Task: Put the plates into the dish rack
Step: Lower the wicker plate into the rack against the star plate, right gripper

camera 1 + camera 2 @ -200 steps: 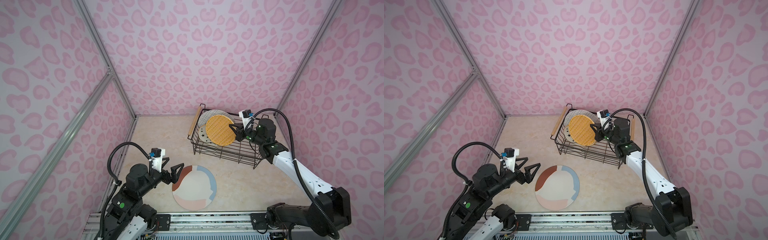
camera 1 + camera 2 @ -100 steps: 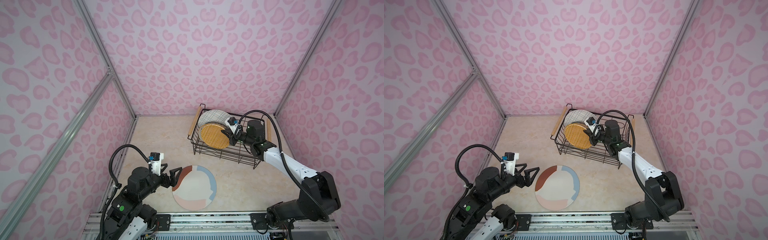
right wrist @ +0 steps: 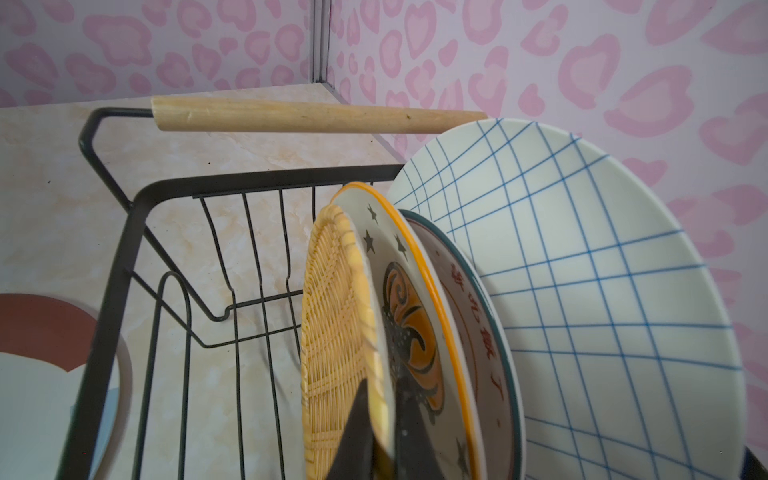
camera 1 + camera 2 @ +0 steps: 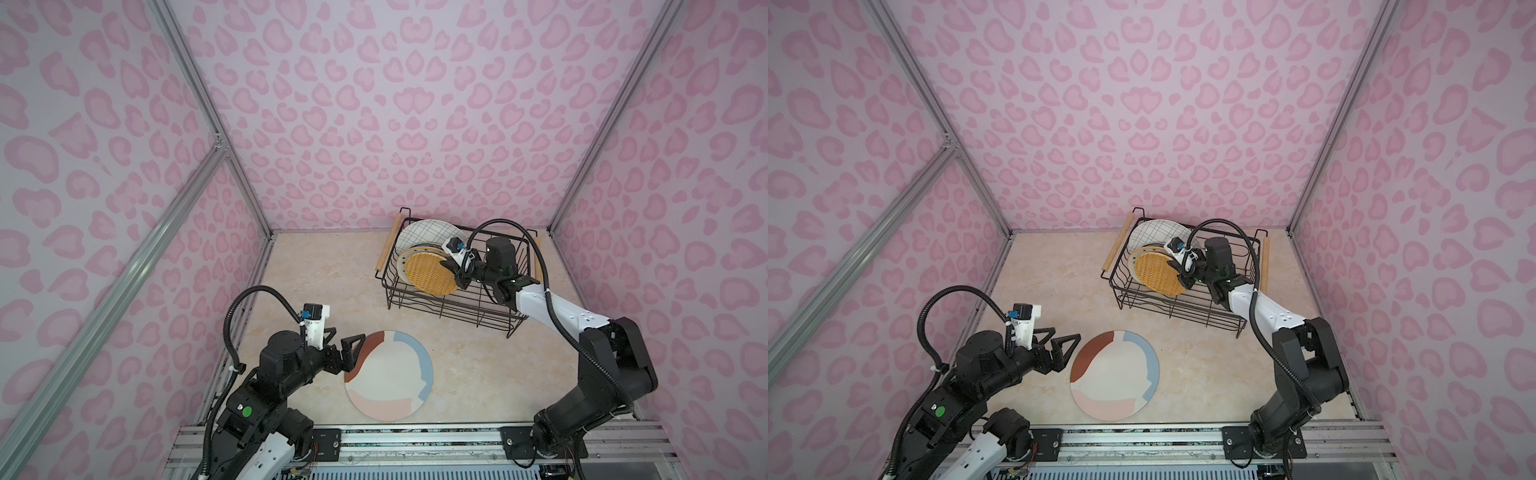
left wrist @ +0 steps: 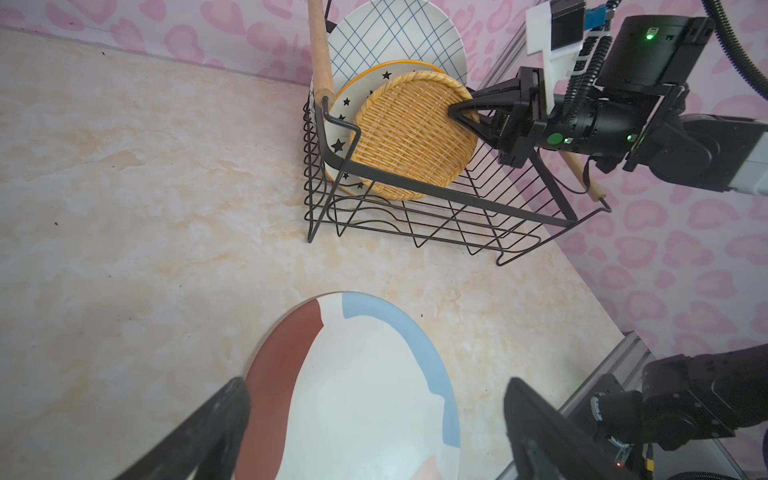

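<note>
Plates (image 3: 582, 291) are standing three deep in the dish rack (image 4: 453, 311), the right gripper (image 5: 462, 119) clamping the woven plate (image 4: 428, 275) alongside. The left gripper (image 4: 347, 343), wide open, is hovering at the colour-patch plate (image 4: 390, 378), lying unracked on the table (image 4: 324, 270)

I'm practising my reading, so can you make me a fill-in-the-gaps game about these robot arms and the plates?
1. The right gripper is shut on the woven plate in the dish rack, which has ____ wooden handles.
2. The patchy plate lies flat on the ____.
3. The left gripper beside it is wide ____.
4. The right wrist view shows ____ plates standing in the rack.

Missing words: two; table; open; three.
</note>
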`<act>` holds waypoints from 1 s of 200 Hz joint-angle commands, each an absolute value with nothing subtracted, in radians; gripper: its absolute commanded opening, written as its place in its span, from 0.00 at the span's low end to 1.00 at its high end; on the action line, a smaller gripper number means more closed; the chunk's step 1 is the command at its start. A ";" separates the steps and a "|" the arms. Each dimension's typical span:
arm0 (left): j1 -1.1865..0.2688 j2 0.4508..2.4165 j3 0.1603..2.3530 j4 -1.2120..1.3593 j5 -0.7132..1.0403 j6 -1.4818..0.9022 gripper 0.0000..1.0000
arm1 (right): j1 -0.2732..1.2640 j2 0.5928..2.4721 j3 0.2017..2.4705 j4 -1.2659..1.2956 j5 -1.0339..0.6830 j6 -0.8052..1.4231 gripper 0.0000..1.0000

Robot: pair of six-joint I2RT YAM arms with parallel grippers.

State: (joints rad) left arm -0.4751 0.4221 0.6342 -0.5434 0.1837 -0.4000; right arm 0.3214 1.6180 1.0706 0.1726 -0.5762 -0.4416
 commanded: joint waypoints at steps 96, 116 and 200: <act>-0.474 0.429 0.631 -0.525 0.193 -0.399 0.97 | 0.333 1.649 1.077 0.269 -0.551 -0.516 0.00; -0.475 0.430 0.633 -0.525 0.193 -0.399 0.97 | 0.339 1.655 1.082 0.251 -0.556 -0.522 0.00; -0.474 0.420 0.632 -0.522 0.199 -0.396 0.97 | 0.360 1.690 1.055 0.267 -0.572 -0.512 0.00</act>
